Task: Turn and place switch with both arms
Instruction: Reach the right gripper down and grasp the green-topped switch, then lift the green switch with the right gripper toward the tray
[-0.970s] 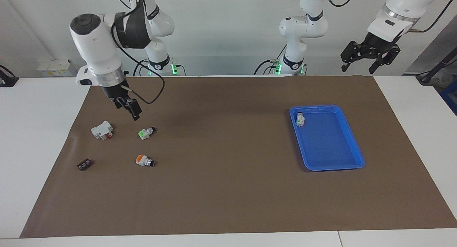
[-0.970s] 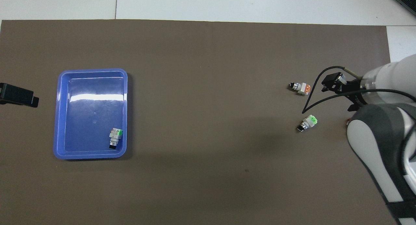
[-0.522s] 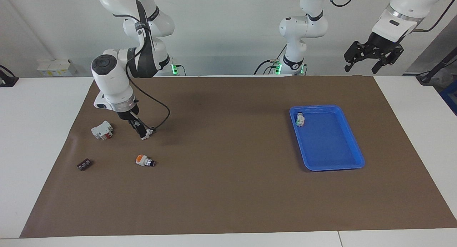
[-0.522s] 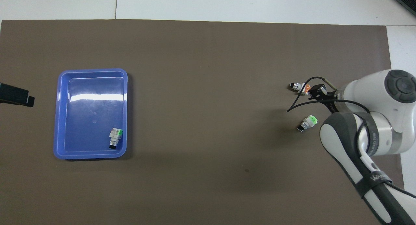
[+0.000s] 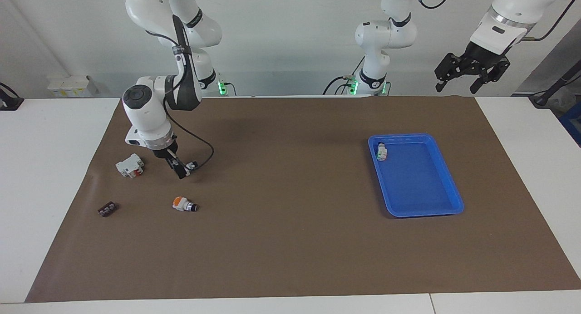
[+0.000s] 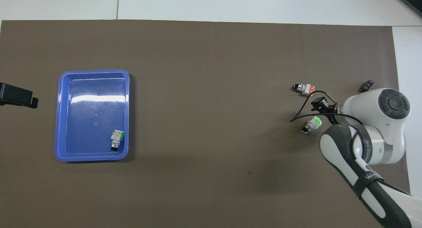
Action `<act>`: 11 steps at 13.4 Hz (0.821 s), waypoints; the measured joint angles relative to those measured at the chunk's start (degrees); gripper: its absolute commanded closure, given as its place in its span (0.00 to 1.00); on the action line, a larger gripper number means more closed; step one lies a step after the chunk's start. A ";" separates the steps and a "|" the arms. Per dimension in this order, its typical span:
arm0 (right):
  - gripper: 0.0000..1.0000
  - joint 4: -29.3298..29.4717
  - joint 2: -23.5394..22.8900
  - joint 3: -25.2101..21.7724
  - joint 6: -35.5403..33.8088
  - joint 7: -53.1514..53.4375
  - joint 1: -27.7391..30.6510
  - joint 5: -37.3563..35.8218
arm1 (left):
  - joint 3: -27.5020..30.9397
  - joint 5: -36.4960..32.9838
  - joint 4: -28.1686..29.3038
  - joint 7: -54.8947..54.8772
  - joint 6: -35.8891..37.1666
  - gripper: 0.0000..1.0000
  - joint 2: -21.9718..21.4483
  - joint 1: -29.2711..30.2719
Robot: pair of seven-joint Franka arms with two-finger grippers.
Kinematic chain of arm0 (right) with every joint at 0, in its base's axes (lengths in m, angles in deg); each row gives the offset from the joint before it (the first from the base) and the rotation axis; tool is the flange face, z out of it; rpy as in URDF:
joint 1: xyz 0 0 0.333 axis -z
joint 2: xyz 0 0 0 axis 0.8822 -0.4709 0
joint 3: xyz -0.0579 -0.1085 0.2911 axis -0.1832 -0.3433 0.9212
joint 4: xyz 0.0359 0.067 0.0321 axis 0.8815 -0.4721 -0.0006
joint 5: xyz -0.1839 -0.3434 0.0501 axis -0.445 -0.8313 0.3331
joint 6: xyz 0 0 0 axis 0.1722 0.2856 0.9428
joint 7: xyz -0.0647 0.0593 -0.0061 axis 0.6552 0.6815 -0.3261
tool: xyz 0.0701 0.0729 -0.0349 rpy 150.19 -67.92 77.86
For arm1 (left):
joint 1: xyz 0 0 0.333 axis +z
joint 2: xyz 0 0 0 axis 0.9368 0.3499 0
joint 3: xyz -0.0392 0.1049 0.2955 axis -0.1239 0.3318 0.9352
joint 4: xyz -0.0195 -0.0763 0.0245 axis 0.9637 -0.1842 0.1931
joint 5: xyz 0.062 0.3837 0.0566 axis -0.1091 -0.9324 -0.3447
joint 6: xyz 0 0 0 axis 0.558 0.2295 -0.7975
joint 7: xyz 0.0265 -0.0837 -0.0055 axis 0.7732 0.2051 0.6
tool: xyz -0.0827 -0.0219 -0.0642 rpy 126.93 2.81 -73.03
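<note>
Scanning for lettering now, and there's very little on offer. In the overhead view the right arm (image 6: 369, 178) carries white lettering on the black band of its forearm; only the start can be made out, something like "WA", and the rest can't be read. Nothing legible on the parts lying on the counter (image 6: 211, 195), nothing on the blue tray (image 6: 94, 73), and no numbers or signs anywhere else.
</note>
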 measured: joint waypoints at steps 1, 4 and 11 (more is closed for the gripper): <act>0.01 -0.16 -0.45 0.00 0.32 0.00 0.04 1.53 | -0.06 0.00 0.00 0.08 -0.01 0.00 0.00 -0.01; 0.09 -0.72 -1.94 0.14 1.63 0.00 -0.17 3.57 | -0.16 0.00 0.18 0.11 0.03 0.00 -0.03 -0.02; 1.00 -1.95 -2.27 0.26 2.11 0.01 -0.81 4.50 | 0.91 0.00 5.07 0.19 0.10 0.00 -2.30 0.18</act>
